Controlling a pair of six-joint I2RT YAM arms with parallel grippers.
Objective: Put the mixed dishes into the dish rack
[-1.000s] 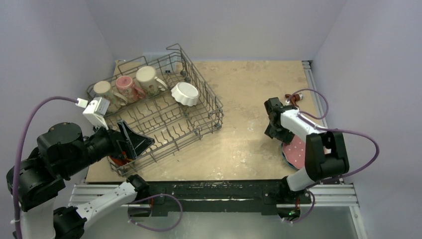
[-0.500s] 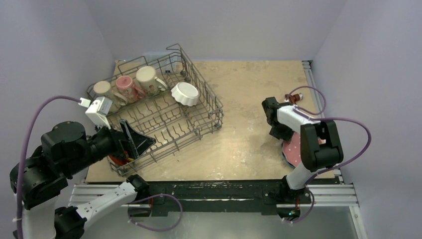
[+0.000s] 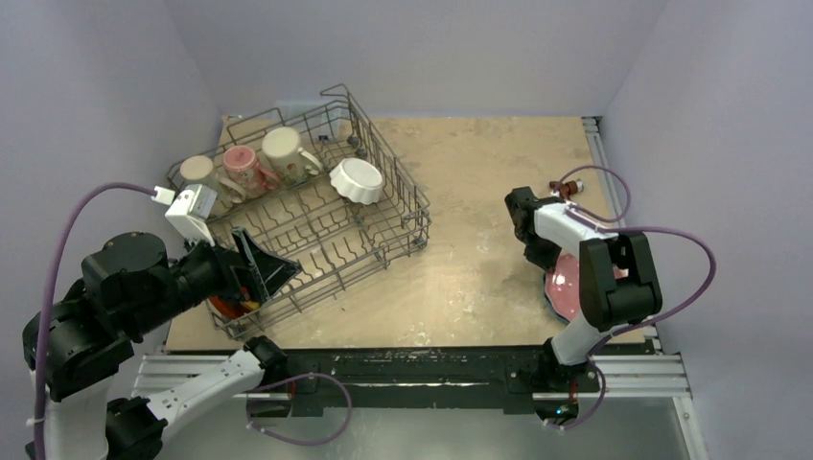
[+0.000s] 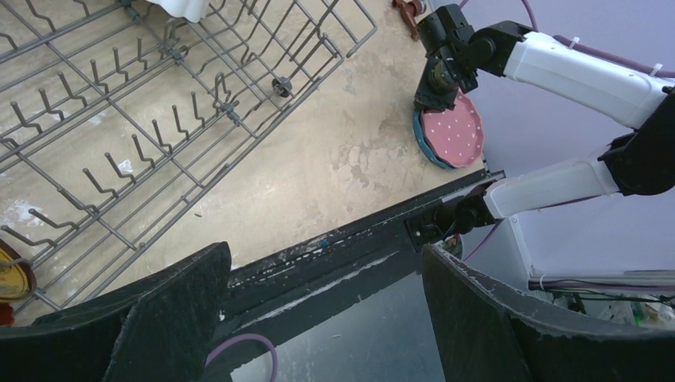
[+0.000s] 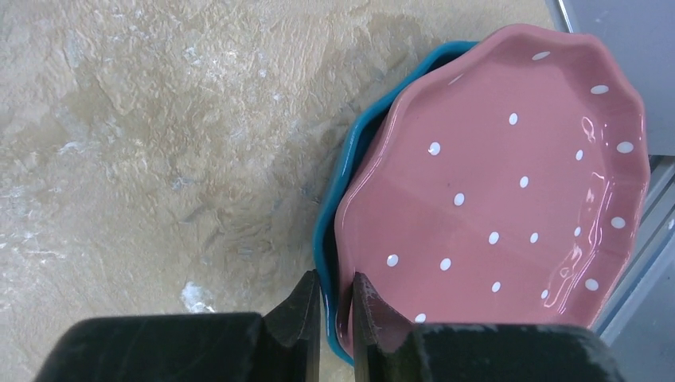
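Wrist camera alone shows right pincer (image 5: 335,306) apparently straddling blue plate (image 5: 333,208) rim.

**Soft, even light; clear pictures**

Diffuse light from above fills all three views. The rack (image 3: 316,225) wires throw only faint shadows on the table (image 3: 479,163). Glare streaks the glossy pink dotted plate (image 5: 509,199). The near fingers (image 5: 290,314) look dark and slightly soft.

Black-and-white arms (image 3: 573,228), purple cables (image 3: 56,244)
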